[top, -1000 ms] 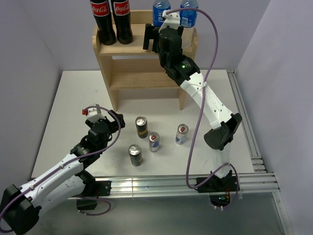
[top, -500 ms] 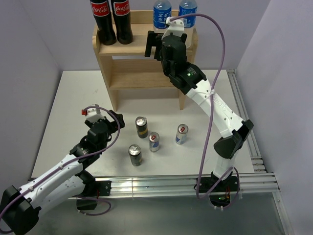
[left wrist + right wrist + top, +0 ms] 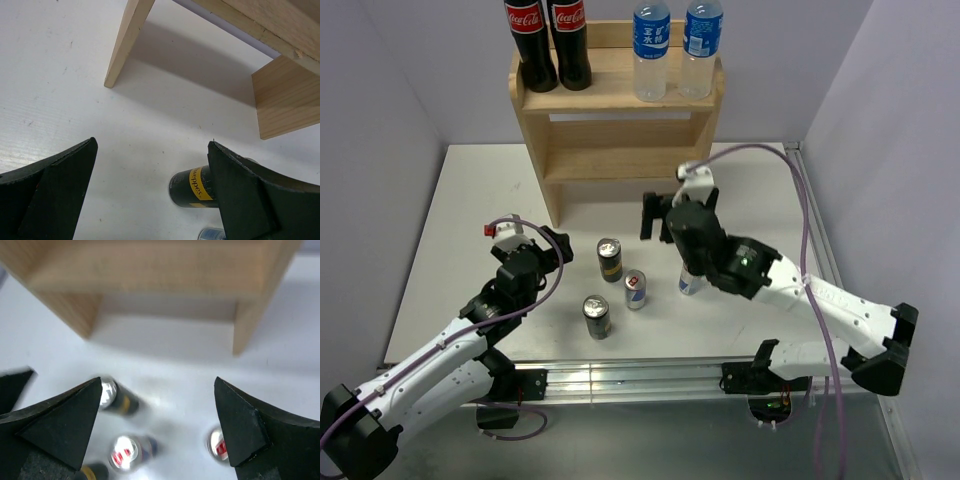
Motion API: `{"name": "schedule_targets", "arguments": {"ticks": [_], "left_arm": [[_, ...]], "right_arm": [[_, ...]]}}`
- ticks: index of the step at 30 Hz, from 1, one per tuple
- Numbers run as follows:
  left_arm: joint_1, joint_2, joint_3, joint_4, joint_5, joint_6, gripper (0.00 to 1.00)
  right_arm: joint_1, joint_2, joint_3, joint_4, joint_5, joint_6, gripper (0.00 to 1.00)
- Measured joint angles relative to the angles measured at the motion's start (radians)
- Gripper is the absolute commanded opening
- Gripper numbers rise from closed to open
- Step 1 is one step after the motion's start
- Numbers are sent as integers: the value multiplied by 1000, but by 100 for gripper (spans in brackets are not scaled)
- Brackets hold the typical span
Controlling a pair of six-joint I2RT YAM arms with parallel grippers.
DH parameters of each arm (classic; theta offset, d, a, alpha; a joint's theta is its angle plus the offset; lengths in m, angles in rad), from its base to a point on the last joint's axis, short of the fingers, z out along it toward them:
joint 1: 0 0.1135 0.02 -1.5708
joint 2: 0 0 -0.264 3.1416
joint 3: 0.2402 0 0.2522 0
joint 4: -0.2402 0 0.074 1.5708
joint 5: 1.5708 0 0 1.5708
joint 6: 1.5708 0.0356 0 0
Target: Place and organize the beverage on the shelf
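- Currently the shelf [image 3: 620, 105] stands at the back of the white table [image 3: 470, 200], and every other place here is given from it.
- Two water bottles [image 3: 651, 50] with blue labels stand upright side by side on the right half of the shelf's top tier.
- Two cola bottles [image 3: 548, 42] stand on the left half of the same tier, close together.
- The shelf's lower tier shows no drinks in the top view.
- Four cans stand upright on the table in front of the shelf, apart from one another.
- The first dark can [image 3: 609, 259] is the nearest to the shelf, about level with the middle of its front.
- The blue-silver can [image 3: 635, 289] stands just beyond it, a little farther from the shelf.
- The second dark can [image 3: 596, 316] is the farthest from the shelf.
- The other blue-silver can [image 3: 216, 442] stands in line with the shelf's right side panel; the right arm hides part of it from above.
- The right gripper [image 3: 660, 215] hangs low between the shelf's right leg and the cans, its jaws spread wide with nothing between them.
- Its wrist view looks at the shelf's front legs with four cans below.
- The left gripper [image 3: 151, 145] sits in front of the shelf's left leg, near the table, jaws spread and holding nothing.
- In its wrist view the first dark can lies just inside the right finger.
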Motion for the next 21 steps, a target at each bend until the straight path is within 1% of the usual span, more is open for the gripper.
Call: {"name": "schedule_targets", "arguments": {"ticks": [2,5,9,12,15,21], "left_arm": [[0,0,0,0,0,0,99],[0,0,0,0,0,0,99],[0,3,0,0,0,0,99],[0,2,0,0,0,0,99],[0,0,0,0,0,0,99],[0,-11,0,-14,0,2,99]], "right_arm": [[29,-76,-128,-35,18,69,100],[44,-122,-232,-114,44,178,100],[53,-113,-270,-269,103,378,100],[56,-94,-311,-336,117,506,100],[60,-60,-376,-357,117,601,100],[65,10,-426,-368,110,692,100]]}}
